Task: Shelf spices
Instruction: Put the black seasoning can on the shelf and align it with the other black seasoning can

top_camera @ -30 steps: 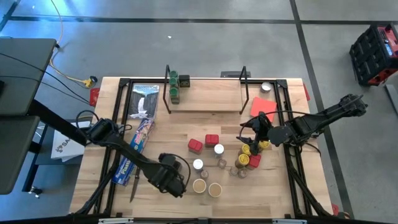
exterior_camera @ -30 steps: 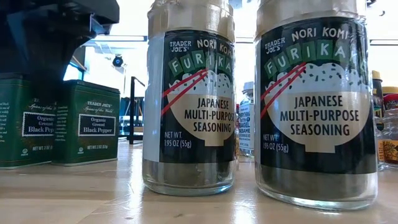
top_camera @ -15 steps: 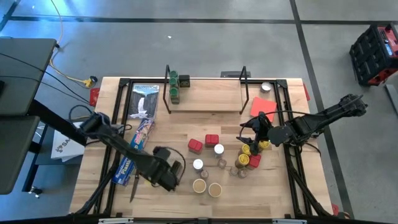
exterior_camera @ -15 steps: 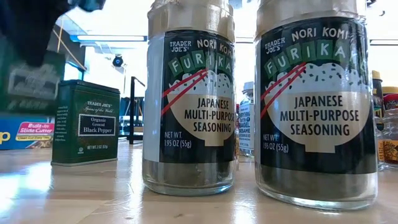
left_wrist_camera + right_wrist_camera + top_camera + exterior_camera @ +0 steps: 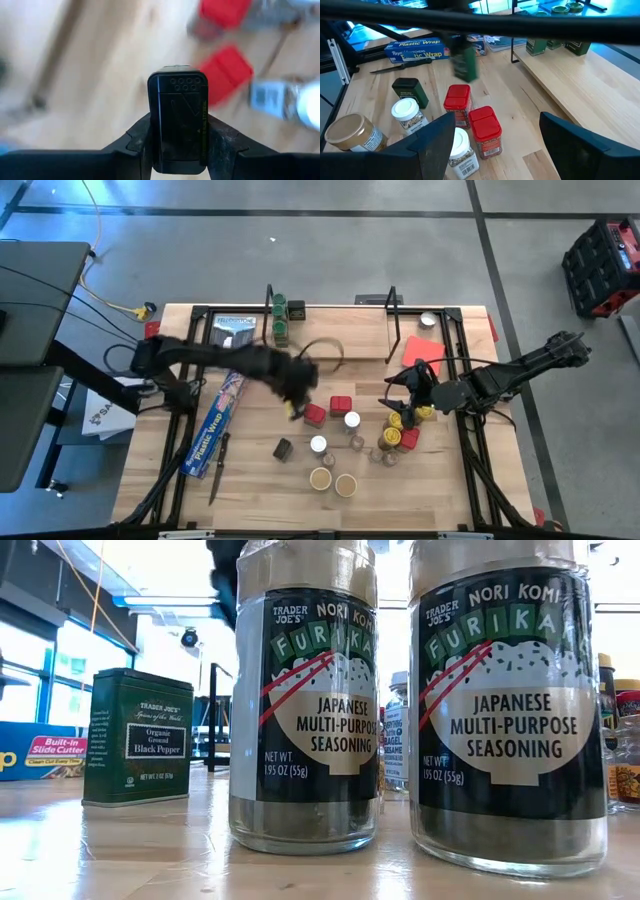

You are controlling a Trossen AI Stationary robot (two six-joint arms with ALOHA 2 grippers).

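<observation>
My left gripper (image 5: 294,402) hangs over the table's middle, shut on a dark green spice tin (image 5: 177,120), which also shows blurred in the right wrist view (image 5: 464,62). A second green tin (image 5: 283,448) stands on the table nearer the front edge. The shelf (image 5: 335,338), a wooden board in a black wire frame, stands at the far side with green-lidded jars (image 5: 281,318) at its left end. Red tins (image 5: 327,410) and white- and tan-lidded jars (image 5: 335,470) stand mid-table. My right gripper (image 5: 393,402) waits open by the right-hand jars. My left gripper pinches the green tin between its two fingers, one on each of two opposite side walls (image 5: 153,137), just under the lid. The fingers come from above, pointing steeply down. The tin is lifted clear of the table and hangs roughly upright below them.
A long blue plastic-wrap box (image 5: 215,425) and a dark knife (image 5: 217,478) lie at the left. A flat red card (image 5: 420,350) lies right of the shelf. Two furikake jars (image 5: 305,700) stand close to the low camera. Most of the shelf board is bare.
My left gripper has risen from the table's near side with one of the two green tins, rolled its wrist, and swung fast toward the far edge and the shelf. The tin is lifted clear; the other green tin has stayed in place.
</observation>
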